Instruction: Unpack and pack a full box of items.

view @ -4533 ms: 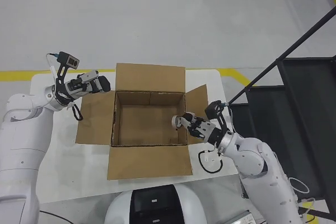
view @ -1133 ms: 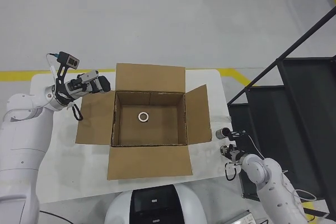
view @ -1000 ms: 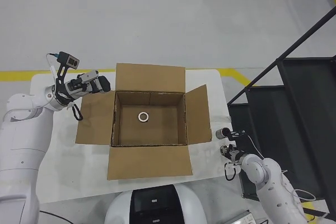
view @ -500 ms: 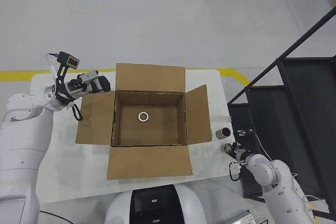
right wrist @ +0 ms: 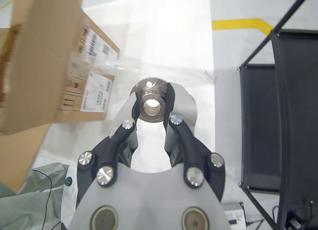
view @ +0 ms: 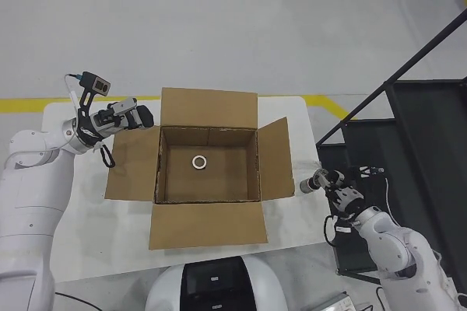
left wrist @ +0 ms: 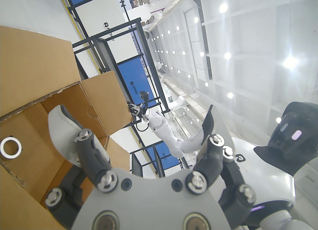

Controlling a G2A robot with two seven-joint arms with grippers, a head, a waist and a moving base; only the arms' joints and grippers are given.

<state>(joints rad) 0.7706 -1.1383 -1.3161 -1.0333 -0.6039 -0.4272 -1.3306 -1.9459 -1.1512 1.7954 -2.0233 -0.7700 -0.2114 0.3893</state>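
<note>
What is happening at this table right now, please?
The robot works at an open cardboard box on a white table. Its right pincer is shut on a metal flanged sleeve, held over the table's right side, beside the box's right flap. One metal ring lies on the box floor. The left pincer is open and empty, near the box's rear left corner.

On my right wrist feed the box [right wrist: 44,42] is blurred and cut off at the frame edge. The right gripper [right wrist: 152,95] has its jaws covering both sides of the metal sleeve [right wrist: 146,111]. From above, the sleeve is small but can be made out.
</note>
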